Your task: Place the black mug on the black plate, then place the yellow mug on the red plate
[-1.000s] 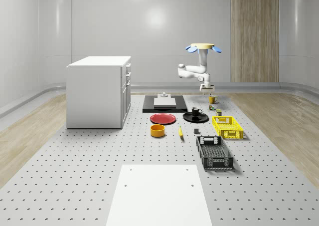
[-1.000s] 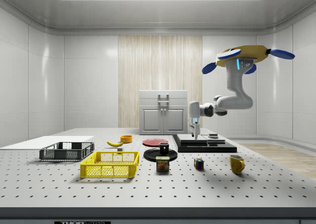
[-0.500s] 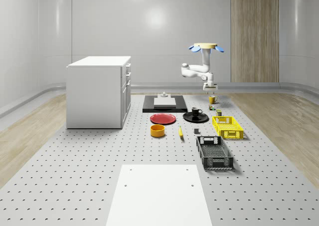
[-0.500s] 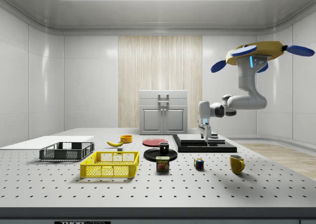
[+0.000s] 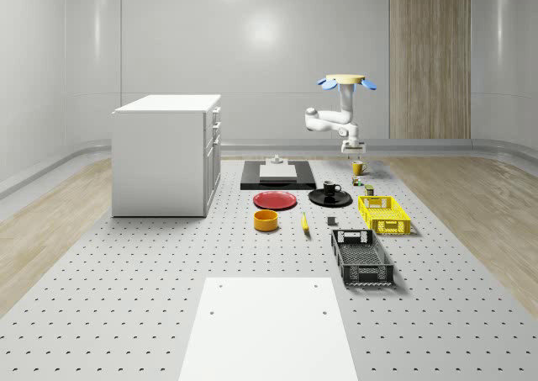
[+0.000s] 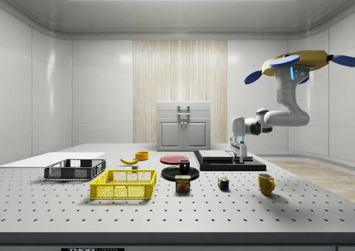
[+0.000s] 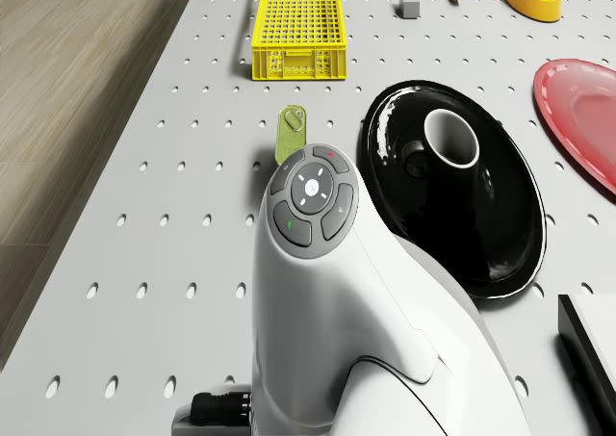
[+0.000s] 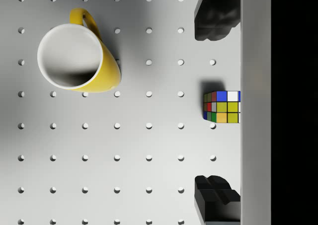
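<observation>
The black mug point(image 5: 331, 187) point(image 6: 184, 165) point(image 7: 450, 143) stands upright on the black plate point(image 5: 329, 199) point(image 6: 180, 174) point(image 7: 500, 234). The yellow mug point(image 5: 358, 168) point(image 6: 266, 183) point(image 8: 74, 58) stands upright on the table beyond it, its handle to one side. The red plate point(image 5: 276, 200) point(image 6: 174, 159) point(image 7: 587, 109) lies bare beside the black plate. The drone point(image 5: 345, 82) point(image 6: 299, 62) hovers over the table's far end. My gripper point(image 5: 350, 150) point(image 6: 240, 157) point(image 8: 212, 107) hangs open above the table, close beside the yellow mug and not touching it.
A Rubik's cube point(image 6: 223, 183) point(image 8: 222, 107) lies under the gripper. A can point(image 6: 183, 183) point(image 7: 292, 128), yellow basket point(image 5: 384, 214) point(image 7: 296, 27), black basket point(image 5: 361, 256), yellow bowl point(image 5: 266, 220), banana point(image 5: 304, 222), black platform point(image 5: 277, 175) and white cabinet point(image 5: 166, 154) stand around.
The drone and arm have shifted toward the side view's right, bringing the gripper nearer the yellow mug and a little lower. The mugs and plates have not moved.
</observation>
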{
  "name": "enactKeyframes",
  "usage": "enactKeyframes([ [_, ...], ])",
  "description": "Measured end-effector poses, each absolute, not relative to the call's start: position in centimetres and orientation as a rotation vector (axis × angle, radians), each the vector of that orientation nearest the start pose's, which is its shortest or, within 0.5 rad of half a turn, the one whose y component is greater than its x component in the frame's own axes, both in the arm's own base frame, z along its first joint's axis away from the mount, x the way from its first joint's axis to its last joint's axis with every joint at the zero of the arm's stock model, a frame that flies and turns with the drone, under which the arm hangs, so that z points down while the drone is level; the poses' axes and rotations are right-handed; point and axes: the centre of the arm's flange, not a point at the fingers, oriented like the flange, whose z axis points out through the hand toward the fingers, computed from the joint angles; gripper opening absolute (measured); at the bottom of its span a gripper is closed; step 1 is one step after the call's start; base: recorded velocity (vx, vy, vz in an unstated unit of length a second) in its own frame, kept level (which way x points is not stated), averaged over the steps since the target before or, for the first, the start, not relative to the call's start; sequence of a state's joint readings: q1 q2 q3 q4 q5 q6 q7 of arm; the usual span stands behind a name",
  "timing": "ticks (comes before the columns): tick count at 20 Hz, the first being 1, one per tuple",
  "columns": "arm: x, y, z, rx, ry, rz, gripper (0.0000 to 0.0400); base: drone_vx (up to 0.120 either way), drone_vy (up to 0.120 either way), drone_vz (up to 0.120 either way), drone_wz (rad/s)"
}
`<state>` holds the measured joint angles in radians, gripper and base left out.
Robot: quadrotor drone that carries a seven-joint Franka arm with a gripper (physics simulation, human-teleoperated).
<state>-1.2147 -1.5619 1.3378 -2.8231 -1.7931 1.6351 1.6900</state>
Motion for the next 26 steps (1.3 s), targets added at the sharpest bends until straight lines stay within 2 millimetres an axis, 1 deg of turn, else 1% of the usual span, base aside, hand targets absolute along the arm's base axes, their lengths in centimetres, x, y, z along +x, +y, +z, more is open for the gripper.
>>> enactKeyframes([
  [8,31.88,0.4,50.47,0.001,-0.002,0.786,0.04,-0.12,0.0,0.0,0.0],
  [11,31.88,0.4,50.47,0.001,-0.002,0.786,0.04,-0.12,0.093,0.0,0.0],
  [20,31.88,0.4,50.47,0.001,-0.002,0.786,0.04,-0.12,0.0,0.0,0.0],
  [24,31.88,0.4,50.47,0.001,-0.002,0.786,0.04,-0.12,0.0,-0.1,0.0],
  [26,31.88,0.4,50.47,0.001,-0.002,0.786,0.04,-0.02,0.0,-0.12,0.0],
])
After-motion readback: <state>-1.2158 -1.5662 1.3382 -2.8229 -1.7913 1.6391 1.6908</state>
